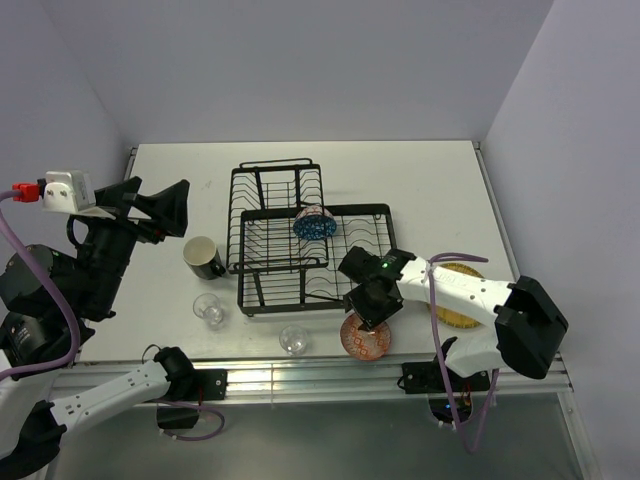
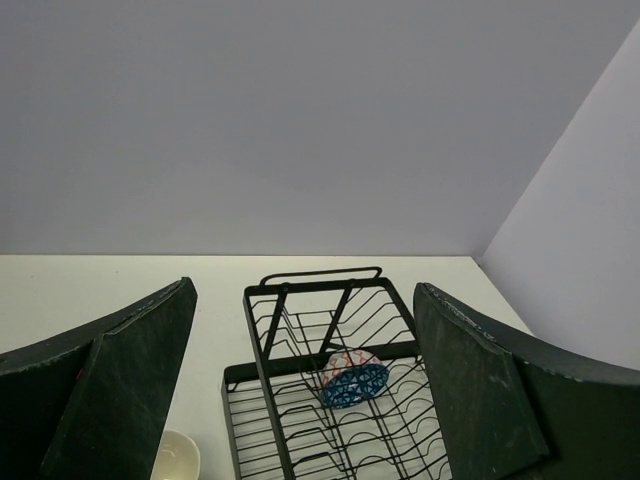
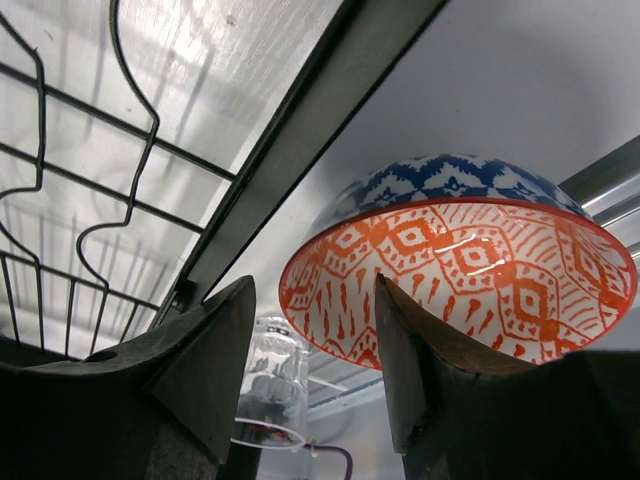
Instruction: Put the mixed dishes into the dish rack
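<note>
Mostly hidden under the right arm, the round yellow plate (image 1: 455,318) shows only bits of its rim. The right gripper (image 1: 372,300) covers part of the orange-red patterned bowl (image 1: 365,340), which sits near the table's (image 1: 420,180) front edge, just beside the dish rack (image 1: 350,211). Its fingers (image 3: 215,350) are spread, with the bowl's rim in the gap, but I cannot tell if they touch it. The left gripper (image 1: 165,205) hangs wide apart, gripping nothing. The black mug (image 1: 203,257) stands just left of the rack, and the left glass cup (image 1: 210,310) and right glass cup (image 1: 294,341) stand in front. The small blue patterned bowl (image 1: 314,223) leans on its edge in the rack. The orange bowl has white diamonds inside and blue outside.
</note>
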Controlling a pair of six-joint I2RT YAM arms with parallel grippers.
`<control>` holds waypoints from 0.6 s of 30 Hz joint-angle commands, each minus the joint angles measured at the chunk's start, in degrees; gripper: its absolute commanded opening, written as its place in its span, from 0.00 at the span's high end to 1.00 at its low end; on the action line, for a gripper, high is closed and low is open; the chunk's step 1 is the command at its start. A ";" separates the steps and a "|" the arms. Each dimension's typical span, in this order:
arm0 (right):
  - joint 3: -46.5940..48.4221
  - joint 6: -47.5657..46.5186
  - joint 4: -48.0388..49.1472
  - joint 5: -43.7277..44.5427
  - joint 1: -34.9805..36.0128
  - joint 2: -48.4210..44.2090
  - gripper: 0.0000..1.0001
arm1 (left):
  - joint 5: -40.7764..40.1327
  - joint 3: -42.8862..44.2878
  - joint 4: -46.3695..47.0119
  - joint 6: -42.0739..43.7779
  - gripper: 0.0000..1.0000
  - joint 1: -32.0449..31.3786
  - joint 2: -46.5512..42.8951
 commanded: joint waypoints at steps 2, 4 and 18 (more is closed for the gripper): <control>1.87 4.56 -0.88 7.09 -0.10 1.58 0.44 | 0.35 -0.32 1.33 1.24 0.03 -0.16 -0.25; 1.78 5.18 -1.85 7.97 -0.01 1.23 0.45 | 0.44 -0.50 1.24 1.06 0.03 -0.16 -0.33; 0.64 9.30 -2.91 10.61 3.67 2.55 0.52 | 1.58 0.11 0.10 0.10 0.03 -0.16 0.72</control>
